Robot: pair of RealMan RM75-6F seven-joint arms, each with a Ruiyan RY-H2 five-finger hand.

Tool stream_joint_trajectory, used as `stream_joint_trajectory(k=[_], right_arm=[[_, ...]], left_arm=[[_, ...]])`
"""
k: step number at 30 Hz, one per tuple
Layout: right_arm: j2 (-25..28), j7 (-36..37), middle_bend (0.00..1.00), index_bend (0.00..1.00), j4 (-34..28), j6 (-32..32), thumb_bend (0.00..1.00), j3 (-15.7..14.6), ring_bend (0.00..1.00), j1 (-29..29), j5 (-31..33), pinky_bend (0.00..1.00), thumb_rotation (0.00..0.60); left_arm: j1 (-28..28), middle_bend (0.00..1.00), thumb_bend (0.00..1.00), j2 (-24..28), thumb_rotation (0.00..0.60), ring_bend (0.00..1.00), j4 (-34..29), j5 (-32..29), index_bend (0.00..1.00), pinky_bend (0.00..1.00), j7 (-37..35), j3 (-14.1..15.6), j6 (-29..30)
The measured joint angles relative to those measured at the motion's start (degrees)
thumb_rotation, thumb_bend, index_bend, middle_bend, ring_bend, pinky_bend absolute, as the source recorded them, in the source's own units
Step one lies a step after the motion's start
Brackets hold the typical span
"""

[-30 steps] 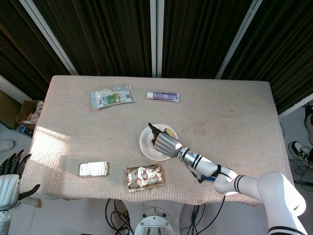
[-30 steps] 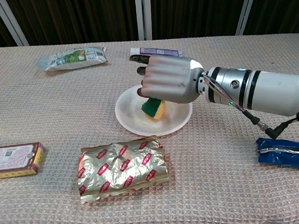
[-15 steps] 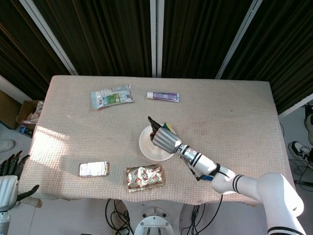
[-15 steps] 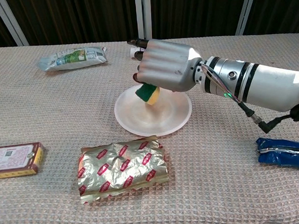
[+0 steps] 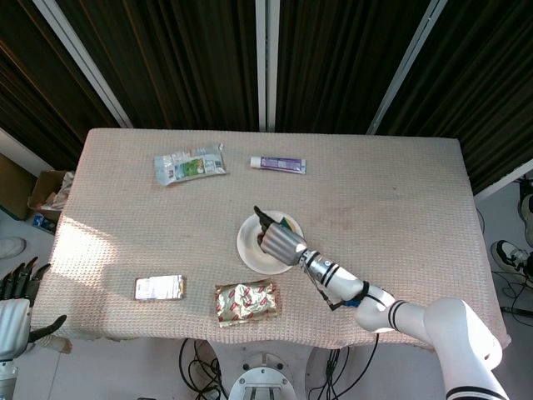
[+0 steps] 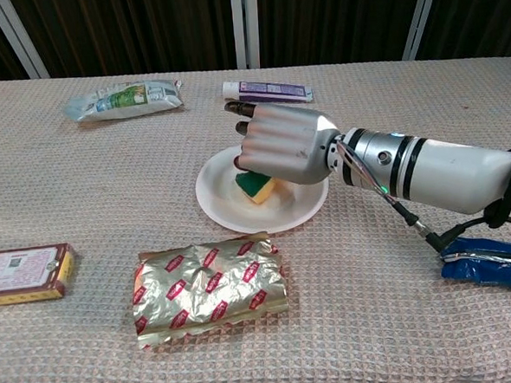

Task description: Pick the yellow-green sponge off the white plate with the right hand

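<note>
The yellow-green sponge (image 6: 255, 188) shows under my right hand (image 6: 280, 144), green side up, low over the white plate (image 6: 226, 209) in the table's middle. My right hand's fingers are curled down around the sponge's top and hold it. Whether the sponge's underside touches the plate I cannot tell. From the head view the right hand (image 5: 279, 242) covers part of the plate (image 5: 248, 247), and only a corner of the sponge (image 5: 288, 222) peeks out behind it. My left hand (image 5: 12, 307) hangs off the table's near left corner, fingers apart and empty.
A gold foil packet (image 6: 211, 287) lies just in front of the plate. A flat box (image 6: 22, 273) sits at the near left. A toothpaste tube (image 6: 267, 90) and a pouch (image 6: 124, 99) lie at the back. A blue packet (image 6: 490, 262) rests under my right forearm.
My right hand lifted the sponge above the plate, then came back down; the sponge is now low at the plate again, still under the fingers. The left hand stayed put.
</note>
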Motion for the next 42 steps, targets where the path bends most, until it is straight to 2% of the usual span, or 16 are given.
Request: stream_joint_trajectory(k=[7,12,16,25,30,35,42], right_arm=[[2.01,7.11,0.5,0.7,-3.32,3.53,0.44,1.32,0.24,-0.95,0.39,0.0,0.6],[1.24,13.19,0.5,0.7,-4.13,2.38,0.44,1.2,0.24,-1.73,1.94,0.0,0.6],[-1.28,17.07,0.5,0.7,-2.07,0.49,0.44,1.07,0.24,-2.28,3.67,0.0,0.6],[-4.99,21.42,0.5,0.7,4.55,0.33,0.44,2.14,0.24,-2.27,4.92,0.0,0.6],[-2.89,24.77,0.5,0.7,1.28,2.66,0.44,2.07,0.24,-2.72,3.9,0.0,0.6],[0.37,25.24,0.5,0.7,-3.73,2.62,0.44,0.54,0.24,-3.47,3.03,0.0,0.6],[-1.02,24.11,0.5,0.7,-2.08,-0.25,0.45,-0.27,0.24,-3.11,3.12,0.0,0.6]], left_arm=[[0.03,0.04,0.02,0.11,0.6,0.04,-0.31,0.19,0.13,0.11,0.12,-0.11,0.28],[0.01,0.04,0.02,0.12,0.6,0.04,-0.32,0.01,0.13,0.11,0.32,-0.07,-0.12],[-0.05,0.04,0.02,0.15,0.6,0.04,-0.42,-0.13,0.13,0.11,0.48,-0.1,-0.36],[-0.17,0.04,0.02,0.72,0.6,0.04,-1.19,-0.1,0.13,0.11,1.03,-0.19,-0.44],[-0.01,0.04,0.02,1.02,0.6,0.04,-1.5,-0.11,0.13,0.11,1.31,-0.24,-0.16],[-0.17,0.04,0.02,0.87,0.6,0.04,-1.8,0.21,0.13,0.11,1.68,-0.18,-0.27],[-0.17,0.04,0.02,1.1,0.6,0.04,-2.15,0.2,0.13,0.11,2.14,-0.11,-0.36]])
